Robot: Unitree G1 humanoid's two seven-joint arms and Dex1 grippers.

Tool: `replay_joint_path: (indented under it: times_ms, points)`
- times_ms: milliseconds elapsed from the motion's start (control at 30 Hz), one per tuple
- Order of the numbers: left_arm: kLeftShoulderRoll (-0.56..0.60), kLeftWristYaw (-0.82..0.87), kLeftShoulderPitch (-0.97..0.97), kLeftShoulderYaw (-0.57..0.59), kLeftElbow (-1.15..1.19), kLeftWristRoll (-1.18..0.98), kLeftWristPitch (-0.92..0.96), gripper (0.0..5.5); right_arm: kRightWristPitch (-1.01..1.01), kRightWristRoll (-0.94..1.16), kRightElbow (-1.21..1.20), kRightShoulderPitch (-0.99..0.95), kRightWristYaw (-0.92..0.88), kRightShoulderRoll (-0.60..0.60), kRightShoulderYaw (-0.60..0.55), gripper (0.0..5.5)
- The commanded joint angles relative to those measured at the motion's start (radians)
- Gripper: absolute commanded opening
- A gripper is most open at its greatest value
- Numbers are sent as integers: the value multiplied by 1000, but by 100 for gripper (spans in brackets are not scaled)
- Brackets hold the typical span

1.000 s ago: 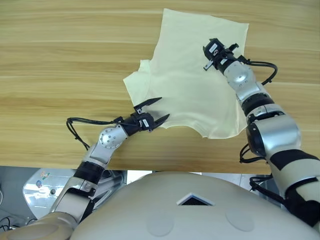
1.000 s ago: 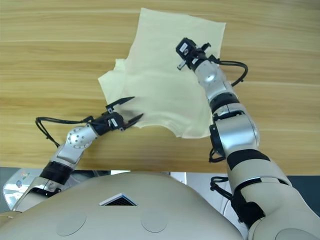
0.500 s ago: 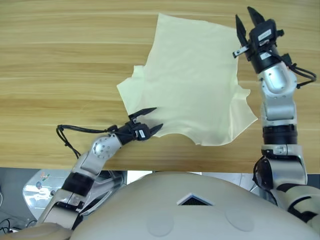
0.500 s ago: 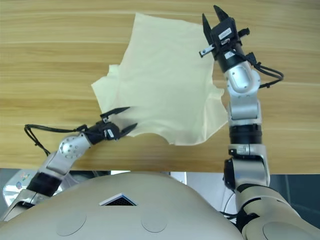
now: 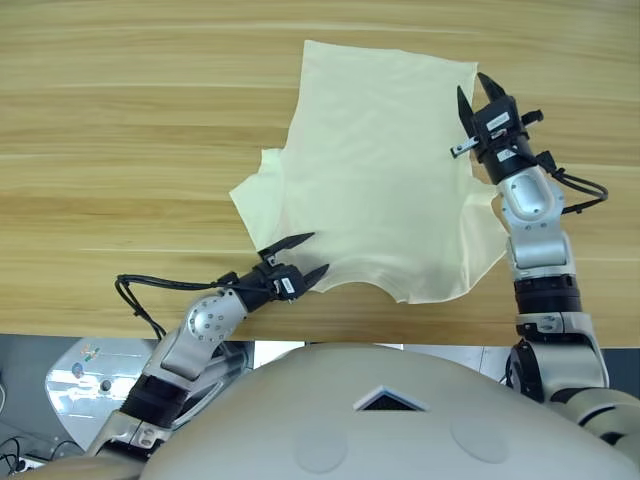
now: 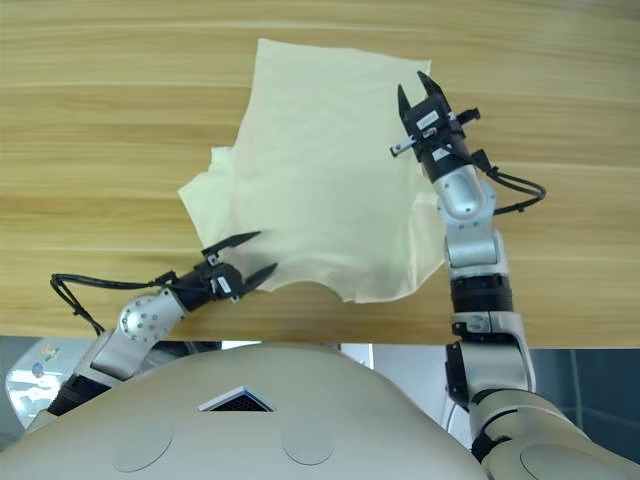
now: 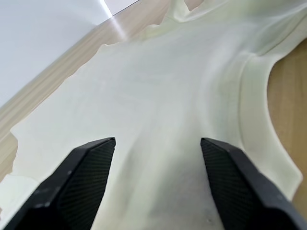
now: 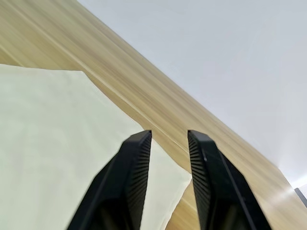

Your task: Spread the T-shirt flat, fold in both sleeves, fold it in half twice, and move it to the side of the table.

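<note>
A pale yellow T-shirt (image 5: 380, 170) lies spread on the wooden table (image 5: 130, 120), collar (image 5: 365, 287) toward me and hem at the far side. Its left sleeve (image 5: 257, 188) is a bit rumpled; the right sleeve (image 5: 488, 235) sticks out beside my right forearm. My left gripper (image 5: 320, 252) is open just over the near left shoulder, next to the collar (image 7: 254, 105), with cloth (image 7: 158, 86) under the gap between its fingers (image 7: 86, 177). My right gripper (image 5: 472, 86) is open above the shirt's right edge near the far corner, its fingers (image 8: 136, 167) holding nothing.
The table's front edge (image 5: 100, 340) runs just behind my left elbow. Bare wood extends to the left (image 5: 120, 200) and beyond the hem (image 5: 200, 30). A narrower strip of bare wood lies right of the shirt (image 5: 600, 130).
My right gripper left the shirt's far right part, swung out past the far right corner, then came back to the right edge. The shirt now lies flatter. My left gripper stayed open by the collar.
</note>
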Motion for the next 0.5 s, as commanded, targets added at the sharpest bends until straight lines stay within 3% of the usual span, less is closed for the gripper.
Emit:
replay_joint_path:
  times_ms: [33, 367, 500]
  points:
    - [-9, 7, 22, 8, -47, -3, 40, 332, -36, -2, 47, -31, -47, 16, -21, 138]
    - [-53, 4, 17, -19, -98, -41, 44, 332, -86, -8, 114, -88, -61, 52, 7, 138]
    - [-54, 30, -6, 69, -169, -134, -24, 332, -130, 1, 144, -91, -41, 60, 20, 138]
